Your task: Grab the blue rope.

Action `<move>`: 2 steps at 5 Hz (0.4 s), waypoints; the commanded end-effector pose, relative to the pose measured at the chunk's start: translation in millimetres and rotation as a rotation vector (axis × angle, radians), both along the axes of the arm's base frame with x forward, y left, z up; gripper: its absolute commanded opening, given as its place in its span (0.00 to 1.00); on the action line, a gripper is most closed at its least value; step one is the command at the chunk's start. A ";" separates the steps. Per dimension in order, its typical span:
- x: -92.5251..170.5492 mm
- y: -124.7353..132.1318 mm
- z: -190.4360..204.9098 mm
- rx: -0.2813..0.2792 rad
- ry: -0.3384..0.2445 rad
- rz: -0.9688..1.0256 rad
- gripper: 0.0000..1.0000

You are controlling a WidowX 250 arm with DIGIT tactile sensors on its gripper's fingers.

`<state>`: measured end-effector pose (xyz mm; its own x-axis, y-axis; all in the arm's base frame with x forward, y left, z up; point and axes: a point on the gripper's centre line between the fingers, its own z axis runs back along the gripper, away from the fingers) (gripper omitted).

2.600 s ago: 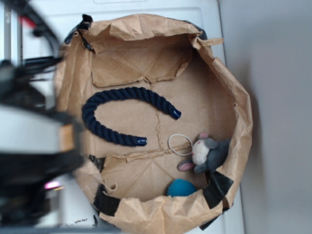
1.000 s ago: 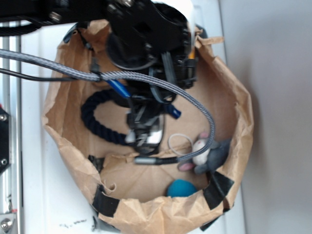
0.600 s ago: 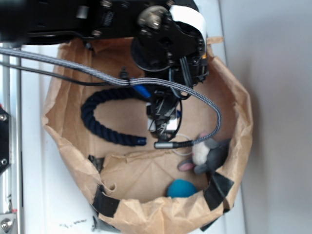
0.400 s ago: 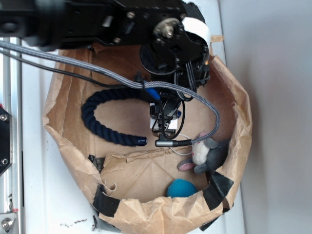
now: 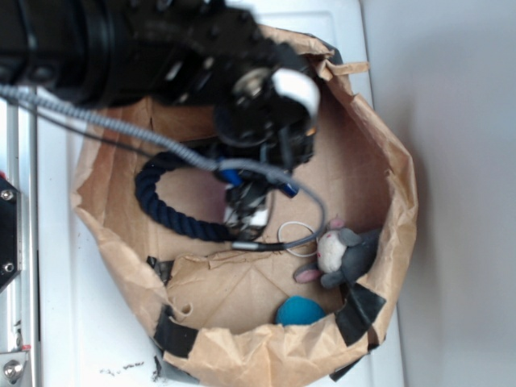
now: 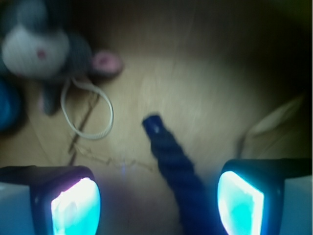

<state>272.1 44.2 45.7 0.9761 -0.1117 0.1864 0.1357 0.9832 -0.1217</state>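
The blue rope [image 5: 161, 201] lies in a U on the floor of the brown paper bag [image 5: 387, 161], its right part hidden under my arm. My gripper [image 5: 246, 214] hangs over that part. In the wrist view the rope [image 6: 171, 156] runs up between my two lit fingers [image 6: 76, 205], nearer the right one. One shiny capped end [image 6: 154, 125] of it lies just ahead. The gripper [image 6: 156, 205] is open, and no pad touches the rope.
A grey and white plush toy [image 5: 343, 254] [image 6: 36, 46] sits at the bag's right wall. A white ring [image 5: 294, 235] [image 6: 88, 112] lies beside it, and a teal ball [image 5: 300, 310] below. My braided cable [image 5: 121, 129] crosses the bag's upper left.
My arm came in over the bag, then shifted left and a little down, bringing the gripper above the rope's end. The rope, toy, ring and ball have not moved.
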 end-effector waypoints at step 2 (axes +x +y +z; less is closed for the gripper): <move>16.6 -26.2 -20.3 0.049 -0.123 -0.019 1.00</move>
<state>284.7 26.8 20.9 0.9528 -0.1153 0.2809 0.1386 0.9882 -0.0647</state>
